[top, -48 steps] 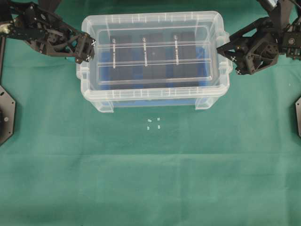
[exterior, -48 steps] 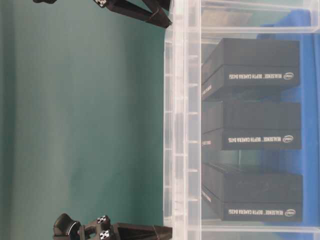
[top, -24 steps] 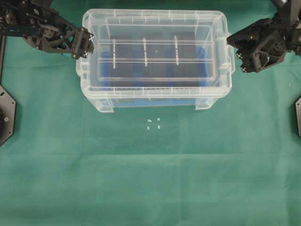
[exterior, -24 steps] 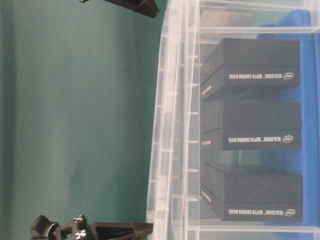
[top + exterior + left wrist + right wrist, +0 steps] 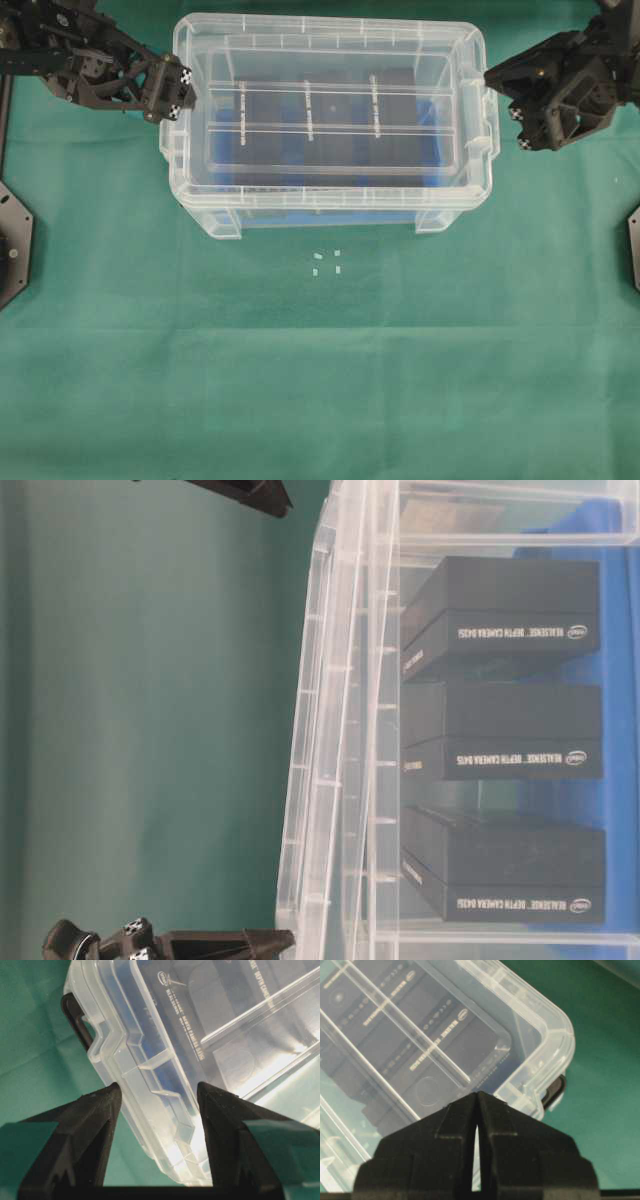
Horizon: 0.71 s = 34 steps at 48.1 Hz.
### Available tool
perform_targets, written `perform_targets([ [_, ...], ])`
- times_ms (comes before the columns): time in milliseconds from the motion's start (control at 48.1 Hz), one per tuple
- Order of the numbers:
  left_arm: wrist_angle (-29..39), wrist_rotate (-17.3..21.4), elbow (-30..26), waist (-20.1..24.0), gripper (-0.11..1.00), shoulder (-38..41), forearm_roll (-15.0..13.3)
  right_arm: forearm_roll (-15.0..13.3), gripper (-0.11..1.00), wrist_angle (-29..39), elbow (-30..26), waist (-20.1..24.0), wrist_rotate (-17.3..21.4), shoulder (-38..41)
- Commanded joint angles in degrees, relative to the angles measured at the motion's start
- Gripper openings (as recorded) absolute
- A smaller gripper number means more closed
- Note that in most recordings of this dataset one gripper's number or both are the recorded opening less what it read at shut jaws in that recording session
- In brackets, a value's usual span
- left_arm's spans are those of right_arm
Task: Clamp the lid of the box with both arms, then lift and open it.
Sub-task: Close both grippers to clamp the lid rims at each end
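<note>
The lid sits tilted on the box, only the left gripper's jaws clamping its end; carrying it away remains.

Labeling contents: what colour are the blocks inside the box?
Black with white print; three blocks in the box, clearest in the table-level view.

Both arms are black and bony-looking. The left arm and the right arm wear small black-and-white checked stickers. The left gripper has pointy black fingers with teal tape.
</note>
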Motion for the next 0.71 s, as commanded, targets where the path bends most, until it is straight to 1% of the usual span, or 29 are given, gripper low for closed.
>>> perform_targets([
  [0,-0.18,0.18,-1.14,-0.44,0.47,-1.23,0.18,-0.18,0.01,1.58,-0.7,0.09,-0.09,-1.85],
  [104,-0.18,0.18,-0.97,-0.44,0.47,-1.49,0.18,-0.26,0.01,3.08,0.62,0.09,0.09,-3.78],
  [187,-0.18,0.26,-0.79,-0.44,0.47,-1.49,0.26,-0.18,0.01,2.81,2.02,0.09,0.44,-4.92],
  [333,-0.18,0.35,-0.79,-0.44,0.47,-1.49,0.53,0.0,0.01,-1.23,4.04,0.0,0.79,-5.1],
  [457,-0.18,0.35,-0.88,-0.44,0.47,-1.49,0.53,0.0,0.02,-3.78,4.57,-0.7,1.32,-3.16],
  [499,-0.18,0.35,-0.79,-0.44,0.47,-1.49,0.53,0.0,0.07,-4.13,4.48,-0.88,1.41,-2.29],
  [540,-0.18,0.35,-0.79,-0.44,0.47,-1.49,0.53,0.0,0.15,-4.48,4.39,-1.14,1.41,-1.58],
  [686,-0.18,0.35,-0.79,-0.44,0.47,-1.49,0.44,-0.09,0.52,-4.57,3.96,-1.76,1.76,0.18],
])
